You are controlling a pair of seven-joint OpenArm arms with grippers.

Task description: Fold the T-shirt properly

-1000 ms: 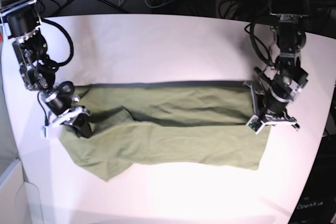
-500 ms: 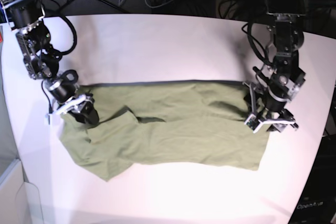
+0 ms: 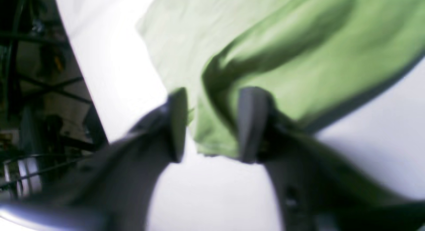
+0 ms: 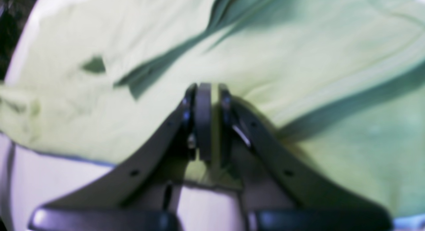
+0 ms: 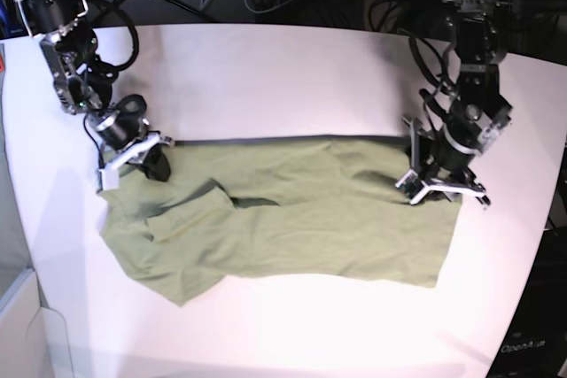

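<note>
The right fingers [image 4: 208,121] are pressed together with a thin fold of the green T-shirt [image 5: 292,214] clamped between them. In the right wrist view the pale cloth spreads away from the fingers toward twelve o'clock, crossed by a few dark creases.

The left fingers [image 3: 212,124] stand apart, with a corner of the T-shirt lying in the gap between them. One finger rests over the cloth at about three o'clock from the gap; the other is just off the cloth's edge at nine o'clock. The view is blurred, so whether either finger actually presses on the cloth cannot be told. A raised ridge of fabric runs from the fingers toward one o'clock.

Seen from the base camera, the T-shirt lies spread flat across the middle of the white tabletop [image 5: 283,77], wider than it is deep, with a straight dark edge along its far side. The right arm's gripper [image 5: 146,158] sits at the shirt's ten o'clock corner, and the left arm's gripper [image 5: 440,185] at its three o'clock end. Near the eight o'clock corner, the cloth is bunched and folded over itself. Cables and dark equipment lie beyond the tabletop at twelve o'clock.
</note>
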